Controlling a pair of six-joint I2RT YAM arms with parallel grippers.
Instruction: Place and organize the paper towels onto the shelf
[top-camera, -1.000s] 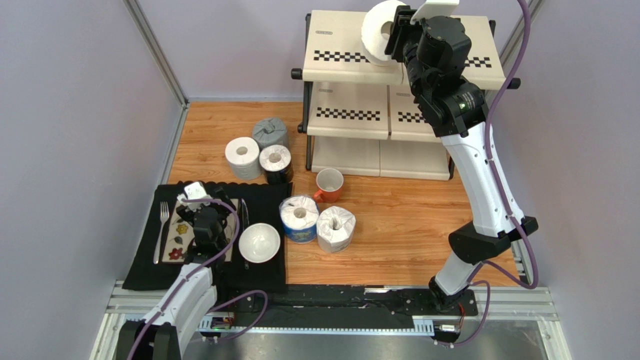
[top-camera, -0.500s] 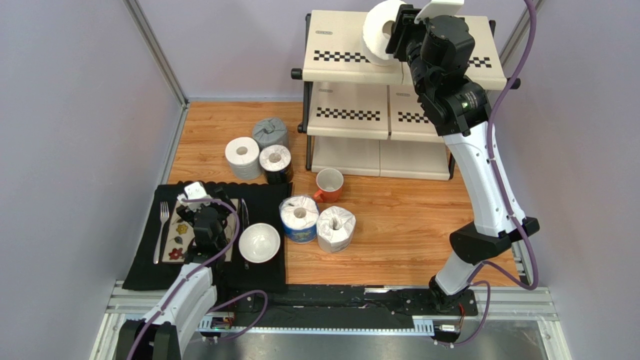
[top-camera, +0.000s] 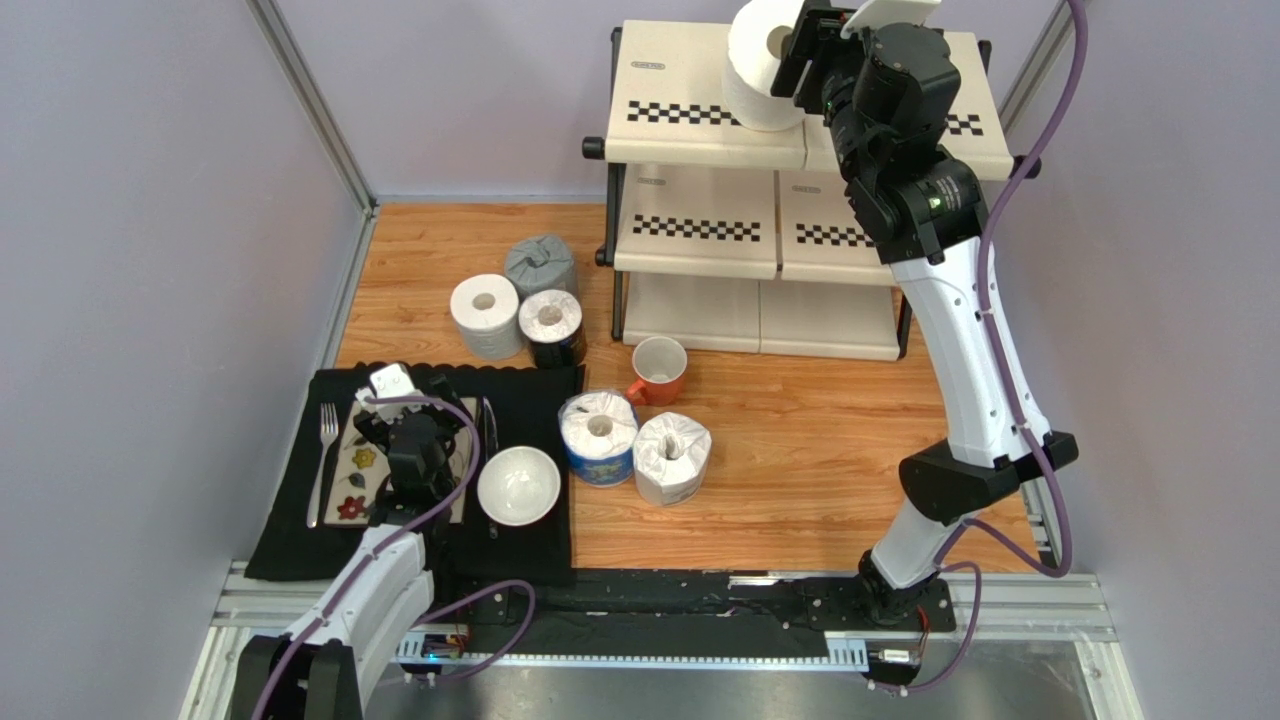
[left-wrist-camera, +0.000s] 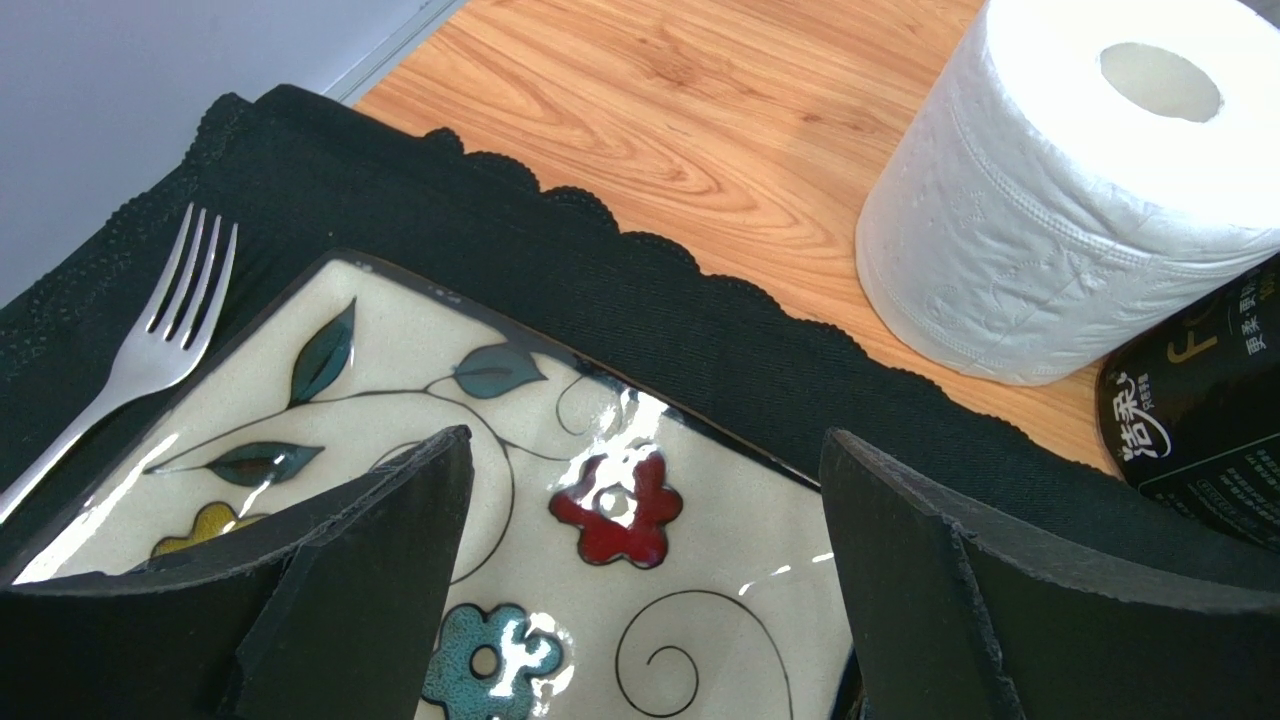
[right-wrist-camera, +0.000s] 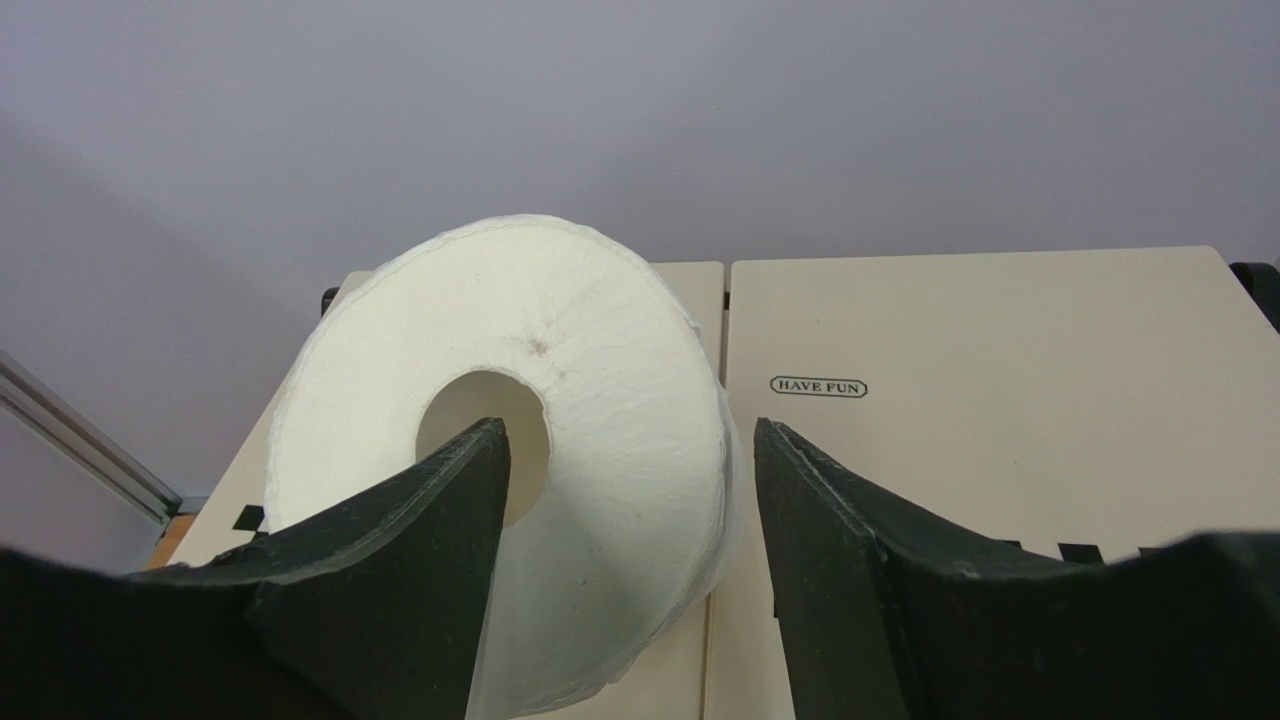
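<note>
A plain white paper towel roll (top-camera: 760, 63) leans tilted on the top tier of the cream shelf (top-camera: 676, 75). My right gripper (top-camera: 804, 45) is at it. In the right wrist view (right-wrist-camera: 631, 435) the left finger overlaps the roll's (right-wrist-camera: 601, 375) core and the right finger stands a small gap off its side, so the jaws are open. On the floor stand a white roll (top-camera: 484, 312), a grey one (top-camera: 540, 266), a black one (top-camera: 552, 323), a blue one (top-camera: 598, 437) and a clear-wrapped one (top-camera: 672, 456). My left gripper (top-camera: 394, 425) is open and empty over a flowered plate (left-wrist-camera: 451, 390).
An orange mug (top-camera: 657, 369) stands in front of the shelf. A white bowl (top-camera: 519, 485), the plate and a fork (left-wrist-camera: 150, 345) lie on a black mat (top-camera: 286, 525). The left wrist view shows the white roll (left-wrist-camera: 1082, 195) and the black roll (left-wrist-camera: 1202, 420) beyond the mat.
My right gripper and the white roll have shifted slightly farther back over the top tier, and the roll stands a little more upright. The left arm has not moved.
</note>
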